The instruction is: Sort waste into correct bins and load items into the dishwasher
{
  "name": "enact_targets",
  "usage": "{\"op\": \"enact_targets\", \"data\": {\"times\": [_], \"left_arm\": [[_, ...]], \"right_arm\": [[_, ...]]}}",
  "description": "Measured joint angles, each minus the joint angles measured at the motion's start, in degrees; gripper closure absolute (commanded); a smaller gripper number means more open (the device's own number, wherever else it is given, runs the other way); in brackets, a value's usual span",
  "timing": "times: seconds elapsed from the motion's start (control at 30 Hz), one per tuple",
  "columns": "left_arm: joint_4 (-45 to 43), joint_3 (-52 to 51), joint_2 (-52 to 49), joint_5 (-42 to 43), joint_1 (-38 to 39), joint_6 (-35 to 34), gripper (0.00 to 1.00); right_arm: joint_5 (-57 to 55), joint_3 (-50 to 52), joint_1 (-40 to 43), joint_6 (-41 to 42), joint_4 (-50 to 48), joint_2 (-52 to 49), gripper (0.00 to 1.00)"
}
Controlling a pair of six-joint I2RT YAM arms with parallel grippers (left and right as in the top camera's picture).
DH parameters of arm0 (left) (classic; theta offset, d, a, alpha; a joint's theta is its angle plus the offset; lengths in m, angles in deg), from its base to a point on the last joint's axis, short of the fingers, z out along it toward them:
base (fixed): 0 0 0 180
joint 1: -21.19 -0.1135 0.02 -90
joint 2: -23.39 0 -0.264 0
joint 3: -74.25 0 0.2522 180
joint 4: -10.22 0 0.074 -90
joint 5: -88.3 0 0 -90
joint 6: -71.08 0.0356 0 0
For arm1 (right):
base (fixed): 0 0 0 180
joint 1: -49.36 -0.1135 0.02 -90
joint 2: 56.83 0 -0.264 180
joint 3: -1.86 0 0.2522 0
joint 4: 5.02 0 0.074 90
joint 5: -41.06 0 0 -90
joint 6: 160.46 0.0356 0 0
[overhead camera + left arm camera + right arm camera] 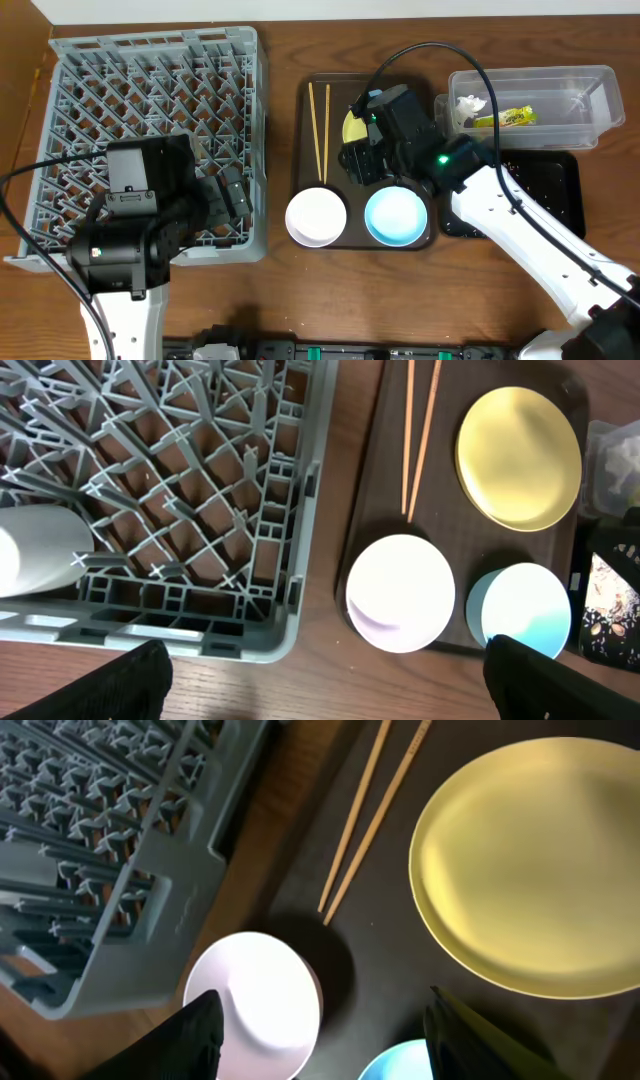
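Observation:
The grey dish rack [150, 120] fills the left side. A small white cup [30, 550] lies in its front row. My left gripper [235, 195] hangs open and empty over the rack's front right corner; in its wrist view [320, 685] bare table lies between the fingers. On the brown serving tray [335, 90] lie the chopsticks [320, 130], the yellow plate [530, 860], the white bowl [316, 216] and the light blue bowl [396, 216]. My right gripper [365, 160] is open and empty above the tray [325, 1040], between plate and bowls. The plate is mostly hidden under it in the overhead view.
The clear tub [590, 85] at the back right holds the snack wrapper [505, 118] and the white tissue [468, 105]. The black tray [545, 190] in front of it holds scattered crumbs. My right arm crosses over the black tray's left part.

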Motion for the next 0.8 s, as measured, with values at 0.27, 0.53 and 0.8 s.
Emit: {"op": "enact_targets", "data": {"times": [0.27,0.53,0.8], "left_arm": [[0.0,0.0,-0.07,0.0,0.0,0.0,0.01],[0.0,0.0,-0.07,0.0,0.0,0.0,0.02],[0.0,0.0,-0.07,0.0,0.0,0.0,0.02]], "right_arm": [[-0.52,0.0,0.0,0.57,0.13,0.0,0.01],[1.11,0.0,-0.24,0.59,1.16,0.0,0.01],[1.22,-0.07,0.07,-3.3,7.56,0.59,0.01]]}}
